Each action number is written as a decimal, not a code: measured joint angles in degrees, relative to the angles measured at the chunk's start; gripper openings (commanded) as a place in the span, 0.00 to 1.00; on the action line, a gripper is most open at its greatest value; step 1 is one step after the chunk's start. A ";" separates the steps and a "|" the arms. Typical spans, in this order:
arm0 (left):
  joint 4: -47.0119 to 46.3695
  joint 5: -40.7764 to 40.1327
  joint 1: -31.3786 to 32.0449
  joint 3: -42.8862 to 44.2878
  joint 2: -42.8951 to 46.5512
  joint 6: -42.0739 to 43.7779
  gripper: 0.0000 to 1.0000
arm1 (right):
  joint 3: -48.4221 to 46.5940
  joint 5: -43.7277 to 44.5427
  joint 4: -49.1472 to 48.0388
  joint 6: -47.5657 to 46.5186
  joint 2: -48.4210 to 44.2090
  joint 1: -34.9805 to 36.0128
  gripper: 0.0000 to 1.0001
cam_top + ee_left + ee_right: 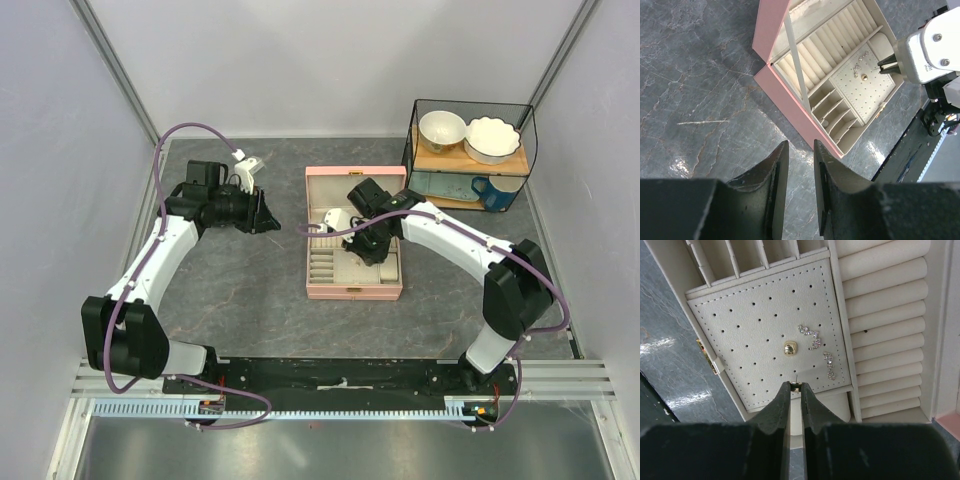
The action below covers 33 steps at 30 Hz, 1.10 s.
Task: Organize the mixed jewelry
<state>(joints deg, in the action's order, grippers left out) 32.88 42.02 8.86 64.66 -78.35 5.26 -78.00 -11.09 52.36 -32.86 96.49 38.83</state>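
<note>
The pink jewelry box [354, 290] lies open in the middle of the table, cream inside. My right gripper [795, 387] hangs over its perforated earring pad [750, 335] and is shut on a small gold stud earring [796, 388], pin pointing at the pad. A second gold stud [790, 348] sits in the pad, with two sparkling pale drop earrings [816, 340] beside it. In the left wrist view the pad [865, 85] and the right gripper's tips [886, 65] show too. My left gripper [801, 150] is open and empty, above bare table left of the box.
The box [790, 107] has ring rolls [885, 315] and narrow slots [837, 115]. A wire rack [470, 155] at the back right holds two white bowls and a blue mug. The table's dark front rail [340, 375] runs between the arm bases.
</note>
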 measured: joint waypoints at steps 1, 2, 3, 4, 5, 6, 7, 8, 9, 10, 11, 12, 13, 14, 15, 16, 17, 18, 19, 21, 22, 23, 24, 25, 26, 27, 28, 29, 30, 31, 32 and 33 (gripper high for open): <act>0.00 0.00 0.00 -0.02 0.00 0.00 0.33 | 0.00 0.00 -0.02 0.00 0.13 0.00 0.03; 0.00 0.00 0.00 -0.02 -0.02 0.02 0.33 | 0.00 0.02 -0.02 -0.02 0.24 0.00 0.03; 0.00 0.00 0.00 -0.02 -0.02 0.02 0.33 | 0.00 0.02 -0.02 -0.04 0.28 0.00 0.03; 0.00 0.00 0.00 -0.04 -0.02 0.02 0.33 | 0.00 0.04 -0.04 -0.07 0.35 0.00 0.03; 0.00 0.02 0.00 -0.04 -0.02 0.02 0.33 | 0.00 0.04 -0.04 -0.07 0.39 0.00 0.03; 0.00 0.02 0.00 -0.04 -0.02 0.02 0.33 | 0.00 0.07 -0.04 -0.11 0.44 0.00 0.03; 0.00 0.02 0.00 -0.04 -0.02 0.02 0.33 | 0.00 0.13 -0.07 -0.17 0.50 0.00 0.03; 0.00 0.02 0.00 -0.04 -0.02 0.02 0.33 | 0.00 0.22 -0.07 -0.22 0.57 0.00 0.03; 0.00 0.02 0.00 -0.04 -0.02 0.04 0.33 | 0.00 0.22 -0.07 -0.22 0.61 0.00 0.03; 0.00 0.02 0.00 -0.04 -0.02 0.04 0.33 | 0.00 0.24 -0.09 -0.24 0.66 0.00 0.03; 0.00 0.02 0.00 -0.04 -0.02 0.04 0.33 | 0.00 0.24 -0.09 -0.24 0.70 0.00 0.03; 0.00 0.02 0.00 -0.07 -0.02 0.04 0.33 | 0.00 0.24 -0.11 -0.26 0.72 0.00 0.03; -0.02 0.02 0.00 -0.13 -0.02 0.04 0.33 | 0.00 0.24 -0.13 -0.26 0.72 0.00 0.03; 0.00 0.02 0.00 -0.15 -0.02 0.04 0.33 | 0.00 0.24 -0.15 -0.28 0.72 0.00 0.02; 0.00 0.02 0.00 -0.20 -0.02 0.04 0.33 | 0.00 0.24 -0.22 -0.35 0.72 0.00 0.03; 0.00 0.02 0.00 -0.22 -0.02 0.04 0.33 | 0.00 0.26 -0.24 -0.37 0.72 0.00 0.02; 0.00 0.02 0.00 -0.24 -0.02 0.04 0.33 | 0.00 0.26 -0.26 -0.39 0.72 0.00 0.02; 0.00 0.02 0.00 -0.24 -0.02 0.04 0.33 | 0.00 0.26 -0.26 -0.39 0.72 0.00 0.03; 0.00 0.02 0.00 -0.24 -0.02 0.04 0.33 | 0.00 0.26 -0.31 -0.39 0.72 0.00 0.03; 0.00 0.02 0.00 -0.24 -0.02 0.04 0.33 | 0.00 0.26 -0.44 -0.42 0.72 0.00 0.03; 0.00 0.02 0.00 -0.24 -0.02 0.04 0.33 | 0.00 0.28 -0.44 -0.42 0.72 0.00 0.02; 0.00 0.02 0.00 -0.24 -0.02 0.04 0.33 | 0.00 0.28 -0.44 -0.42 0.72 0.00 0.03; 0.00 0.02 0.00 -0.24 -0.02 0.04 0.33 | 0.00 0.31 -0.44 -0.42 0.74 0.00 0.03; 0.00 0.02 0.00 -0.24 -0.02 0.07 0.33 | 0.00 0.33 -0.44 -0.42 0.74 0.00 0.02; 0.00 0.02 0.00 -0.24 -0.02 0.07 0.33 | 0.00 0.35 -0.44 -0.42 0.74 0.00 0.02; 0.00 0.02 0.00 -0.24 -0.02 0.07 0.33 | 0.00 0.37 -0.44 -0.44 0.74 0.00 0.02; 0.00 0.02 0.00 -0.24 -0.02 0.07 0.33 | -0.02 0.39 -0.44 -0.44 0.74 0.00 0.02; 0.00 0.02 0.00 -0.24 -0.02 0.07 0.33 | 0.00 0.39 -0.44 -0.44 0.74 0.00 0.02; 0.00 0.02 0.00 -0.24 -0.02 0.07 0.33 | 0.00 0.39 -0.44 -0.44 0.74 0.00 0.02; 0.00 0.02 0.00 -0.24 -0.02 0.07 0.33 | 0.00 0.39 -0.44 -0.44 0.74 0.00 0.02; 0.00 0.02 0.00 -0.24 -0.02 0.07 0.33 | 0.00 0.39 -0.44 -0.44 0.74 0.00 0.02; 0.00 0.02 0.00 -0.24 -0.02 0.07 0.33 | 0.00 0.39 -0.44 -0.44 0.74 0.00 0.02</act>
<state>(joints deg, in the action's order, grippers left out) 32.88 42.04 8.86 64.42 -78.37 5.32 -78.00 -10.70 51.92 -33.30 97.23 38.83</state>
